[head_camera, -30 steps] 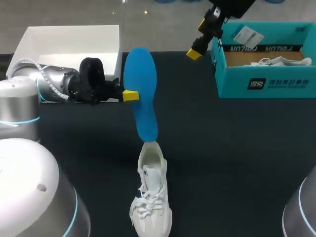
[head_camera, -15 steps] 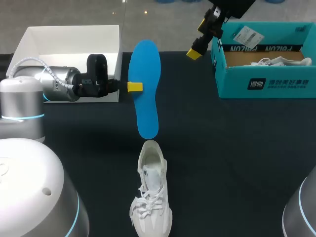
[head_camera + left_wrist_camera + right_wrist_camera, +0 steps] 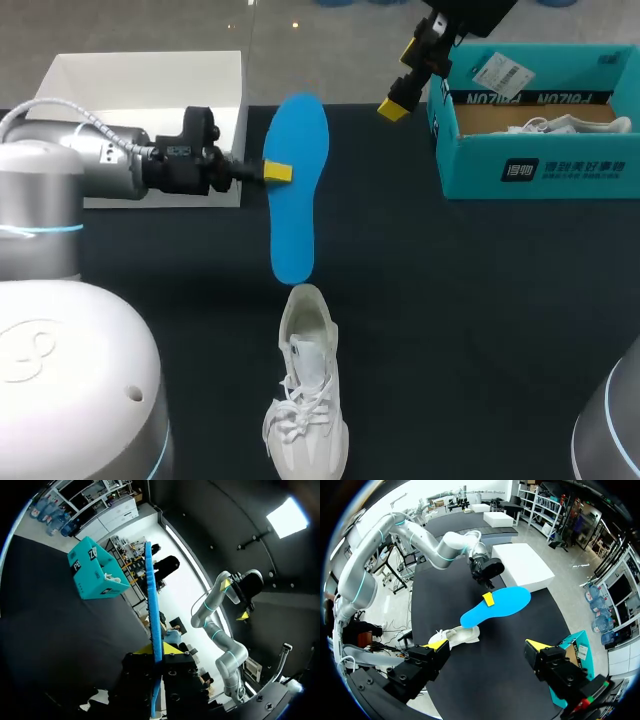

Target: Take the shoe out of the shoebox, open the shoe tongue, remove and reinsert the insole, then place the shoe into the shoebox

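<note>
Shifted rightward, the insole (image 3: 297, 215) stays pinched in the left end effector (image 3: 281, 172) (right end effector (image 3: 488, 645) gapes).

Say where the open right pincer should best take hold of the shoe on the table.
Probably from above on the right side, on the right rim of the collar. The shoe stands on its sole, toe toward the robot, opening facing up. That thin rim should fit the open right pincer, and it leaves the opening free for the insole in the left pincer.
</note>
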You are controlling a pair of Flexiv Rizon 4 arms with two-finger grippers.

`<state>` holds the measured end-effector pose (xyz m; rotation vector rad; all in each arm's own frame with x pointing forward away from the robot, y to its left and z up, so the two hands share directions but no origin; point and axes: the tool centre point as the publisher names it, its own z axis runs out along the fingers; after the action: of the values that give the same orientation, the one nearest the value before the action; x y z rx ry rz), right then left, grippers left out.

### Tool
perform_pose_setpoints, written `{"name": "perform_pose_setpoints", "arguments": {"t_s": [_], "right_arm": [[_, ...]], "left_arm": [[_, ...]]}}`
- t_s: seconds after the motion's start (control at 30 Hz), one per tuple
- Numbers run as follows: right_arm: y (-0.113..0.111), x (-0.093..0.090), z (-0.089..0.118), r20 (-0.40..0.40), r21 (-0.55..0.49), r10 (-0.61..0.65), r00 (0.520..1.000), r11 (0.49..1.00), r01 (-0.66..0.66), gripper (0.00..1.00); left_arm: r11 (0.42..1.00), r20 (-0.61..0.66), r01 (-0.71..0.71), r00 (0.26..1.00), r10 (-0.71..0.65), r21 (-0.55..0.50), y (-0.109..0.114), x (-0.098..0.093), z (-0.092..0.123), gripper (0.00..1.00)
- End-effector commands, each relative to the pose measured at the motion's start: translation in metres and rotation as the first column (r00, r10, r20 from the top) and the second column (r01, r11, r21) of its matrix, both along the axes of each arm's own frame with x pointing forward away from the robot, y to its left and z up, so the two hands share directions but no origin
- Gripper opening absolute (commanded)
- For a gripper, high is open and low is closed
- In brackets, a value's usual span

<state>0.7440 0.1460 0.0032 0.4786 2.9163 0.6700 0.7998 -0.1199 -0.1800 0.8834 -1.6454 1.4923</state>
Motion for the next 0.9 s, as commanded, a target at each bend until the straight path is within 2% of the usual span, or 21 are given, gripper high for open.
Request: {"name": "perform_pose_setpoints", "arguments": {"t_s": [0.03,0.2,0.47,0.9], "right_arm": [[0.0012,0.0016,0.0,-0.002,-0.003,-0.001,1.0,1.0,0.001,1.0],[0.0012,0.0016,0.0,-0.002,-0.003,-0.001,1.0,1.0,0.001,1.0],[0.0012,0.0016,0.0,-0.002,-0.003,-0.001,1.0,1.0,0.001,1.0],[0.0012,0.0016,0.0,-0.002,-0.003,-0.001,1.0,1.0,0.001,1.0]], "left_arm": [[0.999,-0.014,0.032,0.999,-0.032,0.001,-0.0017,0.0067,0.0017,0.0],[0.999,-0.054,0.036,0.998,-0.037,-0.026,-0.0016,0.0088,-0.0031,0.0],[0.999,-0.086,-0.033,0.996,0.036,0.032,-0.003,0.0145,-0.0047,0.0],[0.999,-0.075,-0.047,0.996,0.048,0.017,-0.003,0.0148,-0.004,0.0]]}}
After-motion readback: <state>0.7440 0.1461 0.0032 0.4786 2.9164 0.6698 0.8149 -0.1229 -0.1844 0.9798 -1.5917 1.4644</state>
